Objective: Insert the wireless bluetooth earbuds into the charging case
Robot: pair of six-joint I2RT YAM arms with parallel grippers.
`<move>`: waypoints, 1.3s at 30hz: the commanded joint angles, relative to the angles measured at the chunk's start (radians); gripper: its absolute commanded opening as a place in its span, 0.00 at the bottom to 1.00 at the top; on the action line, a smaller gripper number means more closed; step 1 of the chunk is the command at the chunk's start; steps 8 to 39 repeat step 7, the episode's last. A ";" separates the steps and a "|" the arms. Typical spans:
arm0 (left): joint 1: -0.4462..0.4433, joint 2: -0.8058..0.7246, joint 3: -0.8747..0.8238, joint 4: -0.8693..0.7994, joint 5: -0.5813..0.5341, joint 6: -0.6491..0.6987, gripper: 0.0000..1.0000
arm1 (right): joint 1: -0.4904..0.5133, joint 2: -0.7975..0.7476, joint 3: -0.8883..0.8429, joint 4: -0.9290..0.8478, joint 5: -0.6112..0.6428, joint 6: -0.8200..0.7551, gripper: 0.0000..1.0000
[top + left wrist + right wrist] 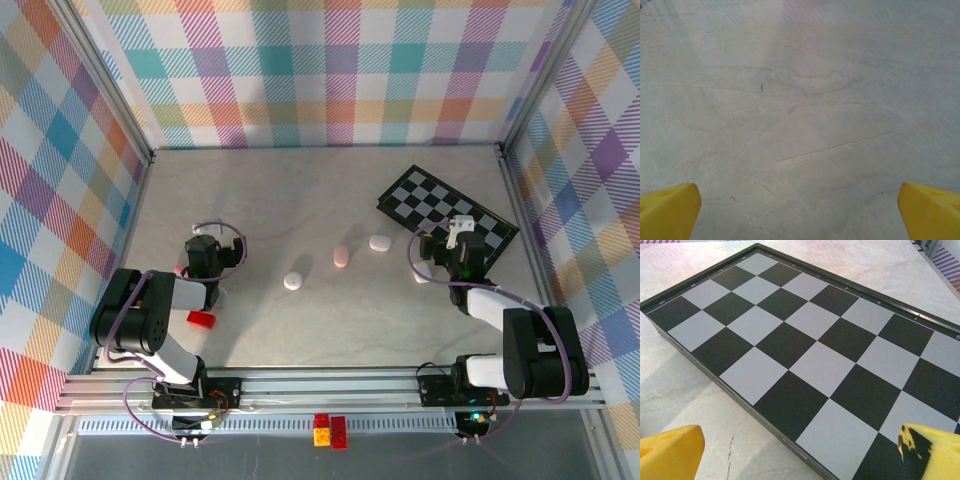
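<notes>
- Chessboard (447, 215): likely snag for the right gripper (800, 450), spread wide and empty over its near edge; raised rim plain from the right wrist, flat pattern from above.
- Left gripper (800, 210): far left of the chessboard, likewise spread, empty, over bare table (800, 100).
- Oval charging cases (342, 257): strung out just left of the chessboard, visible from above; liable to skid if nudged.
- Earbuds: too small to pick out; easily mistaken.

Item: chessboard (805, 350), far right of the table.
Markings: small pale characters spaced along its dark rim (879, 302), on the far and left edges in the right wrist view. They are too small and blurred to read as letters or digits.
Other legible text, labels or brands: none.
</notes>
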State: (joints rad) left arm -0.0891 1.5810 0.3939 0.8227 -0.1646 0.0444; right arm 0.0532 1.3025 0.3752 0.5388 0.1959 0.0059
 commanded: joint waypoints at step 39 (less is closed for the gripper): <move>0.005 0.001 0.022 0.034 0.021 -0.011 1.00 | -0.006 -0.034 -0.014 0.055 -0.021 -0.012 0.99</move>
